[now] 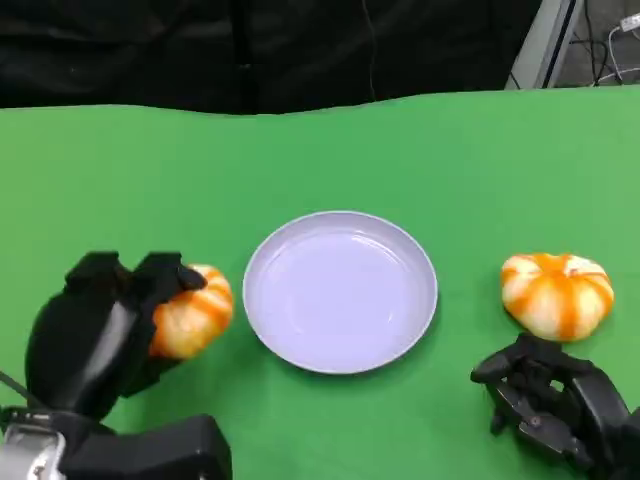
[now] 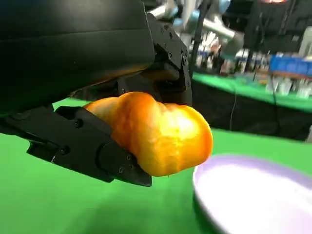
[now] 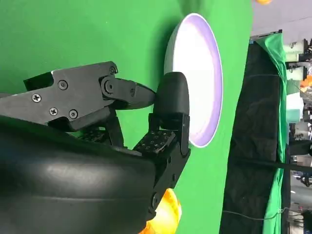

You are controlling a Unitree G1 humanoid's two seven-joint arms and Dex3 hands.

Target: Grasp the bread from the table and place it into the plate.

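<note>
My left hand (image 1: 105, 325) grips a round orange-and-white striped bread (image 1: 195, 310) just left of the pale lilac plate (image 1: 340, 225). In the left wrist view the bread (image 2: 161, 131) sits pinched between black fingers (image 2: 87, 144), a little above the green cloth, with the plate's rim (image 2: 209, 192) close beside it. A second striped bread (image 1: 557, 293) lies on the cloth right of the plate. My right hand (image 1: 550, 395) rests below that bread, fingers loosely bent and holding nothing. The right wrist view shows that hand (image 3: 122, 126), the plate (image 3: 195, 73) beyond it and a bit of bread (image 3: 165, 214) behind its shell.
A green cloth (image 1: 320, 160) covers the table. Behind its far edge hangs a black curtain (image 1: 250, 50). A metal frame leg (image 1: 545, 40) stands at the back right.
</note>
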